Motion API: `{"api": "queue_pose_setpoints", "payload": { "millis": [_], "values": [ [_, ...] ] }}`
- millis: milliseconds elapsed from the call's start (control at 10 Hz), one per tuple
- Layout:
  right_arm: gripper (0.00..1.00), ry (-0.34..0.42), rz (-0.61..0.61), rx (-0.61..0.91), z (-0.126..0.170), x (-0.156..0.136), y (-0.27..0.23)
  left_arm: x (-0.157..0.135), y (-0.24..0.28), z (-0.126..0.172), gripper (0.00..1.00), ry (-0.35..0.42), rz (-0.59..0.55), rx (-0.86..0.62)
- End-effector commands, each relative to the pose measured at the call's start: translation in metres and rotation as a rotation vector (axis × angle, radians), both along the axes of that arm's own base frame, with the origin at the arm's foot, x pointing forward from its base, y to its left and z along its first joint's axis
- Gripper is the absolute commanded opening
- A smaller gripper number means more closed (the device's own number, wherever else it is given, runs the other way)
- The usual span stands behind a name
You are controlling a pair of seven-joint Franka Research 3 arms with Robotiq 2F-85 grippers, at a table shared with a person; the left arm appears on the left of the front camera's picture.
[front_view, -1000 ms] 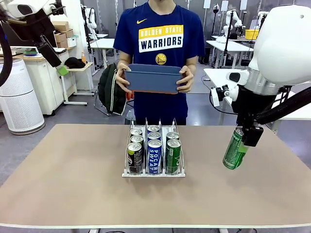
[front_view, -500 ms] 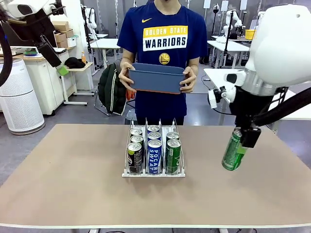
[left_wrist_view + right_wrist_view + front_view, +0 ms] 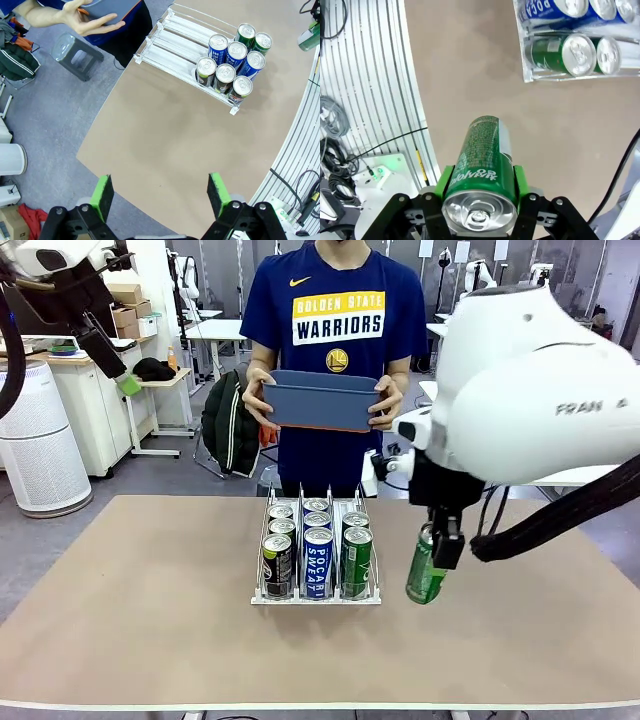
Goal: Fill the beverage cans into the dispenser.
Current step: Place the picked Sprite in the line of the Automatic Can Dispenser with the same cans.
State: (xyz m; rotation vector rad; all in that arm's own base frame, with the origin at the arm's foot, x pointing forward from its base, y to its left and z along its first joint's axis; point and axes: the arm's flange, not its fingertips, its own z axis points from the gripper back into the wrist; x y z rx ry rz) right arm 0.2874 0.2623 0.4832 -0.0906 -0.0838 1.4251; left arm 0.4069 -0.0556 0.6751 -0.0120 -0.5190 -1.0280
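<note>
Brown tabletop spreads under me, a person across it holding a blue bin (image 3: pixel 320 400). My right gripper (image 3: pixel 479 186) is clamped on a green can (image 3: pixel 482 170), green pads on either side, the can hanging tilted above the table. Just off to its side stands the dispenser (image 3: pixel 316 598), with cans (image 3: pixel 318 560) packed toward its near end in three lanes. My left gripper (image 3: pixel 160 192) hangs high above the table edge, jaws spread wide with nothing between them, the dispenser well ahead of it.
</note>
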Motion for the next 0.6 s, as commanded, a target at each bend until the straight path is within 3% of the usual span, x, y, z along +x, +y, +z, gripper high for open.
{"api": "queue_pose_setpoints", "payload": {
  "millis": [0, 200, 500],
  "values": [
    [0.58, -0.063, 0.011, -0.036, -0.009, 0.014, 0.021, -0.001, 0.003, 0.000, 1.00, 0.008, -0.004, 0.006],
    [0.58, -0.135, 0.025, -0.038, -0.019, 0.024, 0.043, -0.001, 0.003, 0.000, 1.00, 0.008, -0.004, 0.006],
    [0.58, -0.152, 0.055, -0.023, -0.025, 0.038, 0.072, -0.001, 0.003, 0.000, 1.00, 0.008, -0.004, 0.006]
  ]
}}
